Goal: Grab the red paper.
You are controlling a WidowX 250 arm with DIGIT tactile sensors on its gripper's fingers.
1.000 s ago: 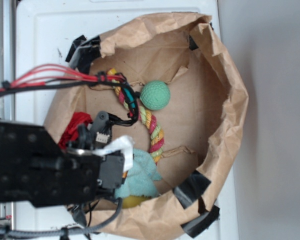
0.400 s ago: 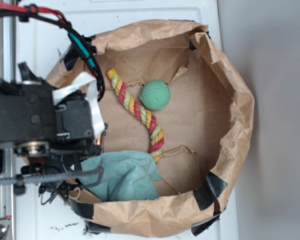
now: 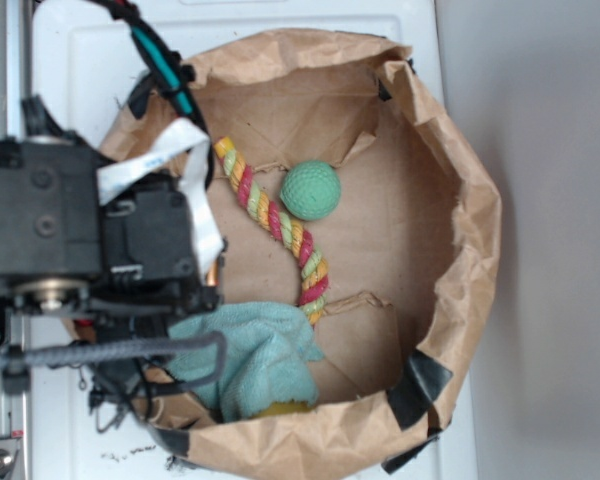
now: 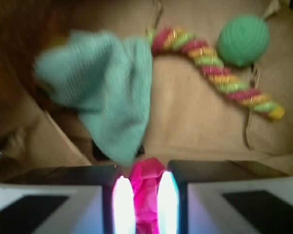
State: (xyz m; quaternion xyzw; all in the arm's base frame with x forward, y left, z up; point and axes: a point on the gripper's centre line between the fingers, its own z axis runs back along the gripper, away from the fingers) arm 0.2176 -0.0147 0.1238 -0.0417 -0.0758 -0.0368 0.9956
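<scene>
I see a teal cloth (image 4: 105,92), a green ball (image 4: 243,39), a red-yellow-green twisted rope (image 4: 219,75), brown bag (image 3: 460,180), and magenta-red paper (image 4: 145,195) at lower centre.

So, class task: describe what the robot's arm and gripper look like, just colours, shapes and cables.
The arm is built of boxy black blocks. A flat white ribbon cable loops over it, a bundle with a teal strand runs to the top, and a dark braided cable crosses below. The gripper has two pale, glowing fingers on black mounts.

Green ball (image 3: 310,190), rope toy (image 3: 277,222), teal cloth (image 3: 262,352) in paper bag (image 3: 460,200).
</scene>
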